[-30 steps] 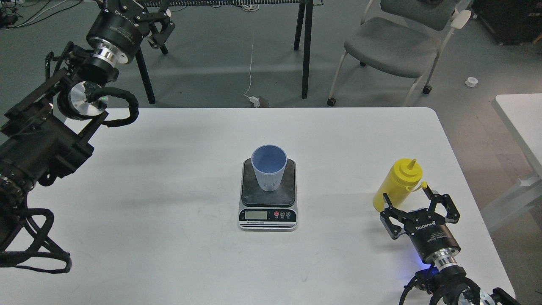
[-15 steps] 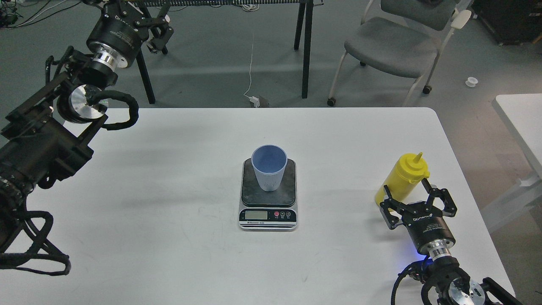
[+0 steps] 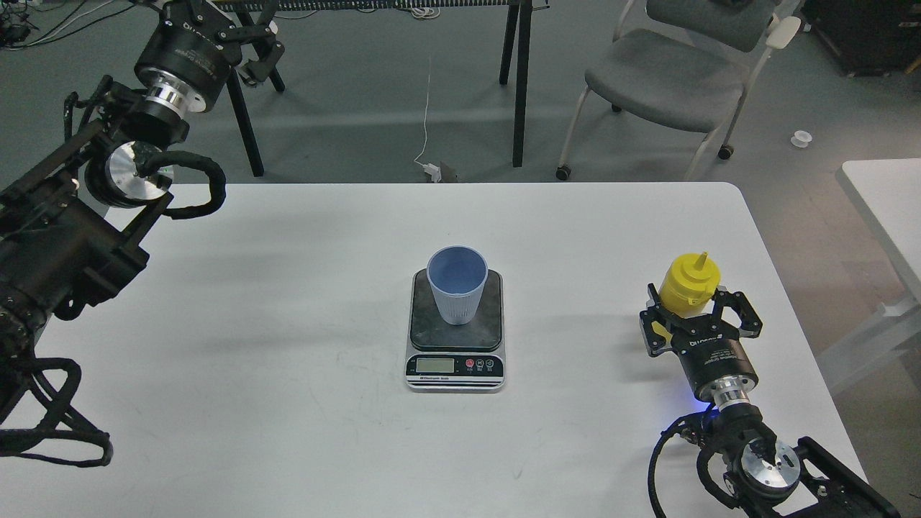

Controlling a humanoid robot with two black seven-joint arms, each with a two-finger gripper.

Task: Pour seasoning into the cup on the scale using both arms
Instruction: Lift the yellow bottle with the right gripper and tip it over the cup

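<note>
The yellow seasoning bottle (image 3: 688,279) stands upright on the white table (image 3: 302,288) at the right, nozzle up. My right gripper (image 3: 694,306) is open, with one finger on each side of the bottle's body, which hides its lower part. The light blue ribbed cup (image 3: 456,284) stands upright on the dark plate of the scale (image 3: 455,338) at the table's middle. The cup looks empty. My left gripper (image 3: 253,44) is raised at the far left beyond the table's back edge, open and empty, far from the cup.
A grey chair (image 3: 665,75) and black table legs (image 3: 519,79) stand on the floor behind the table. A second white table (image 3: 888,208) is at the right edge. A white cable (image 3: 427,115) trails on the floor.
My right gripper moved forward and slightly left, so its fingers now straddle the bottle. The bottle went from tilted to upright. My left arm drew back to the left a little.
</note>
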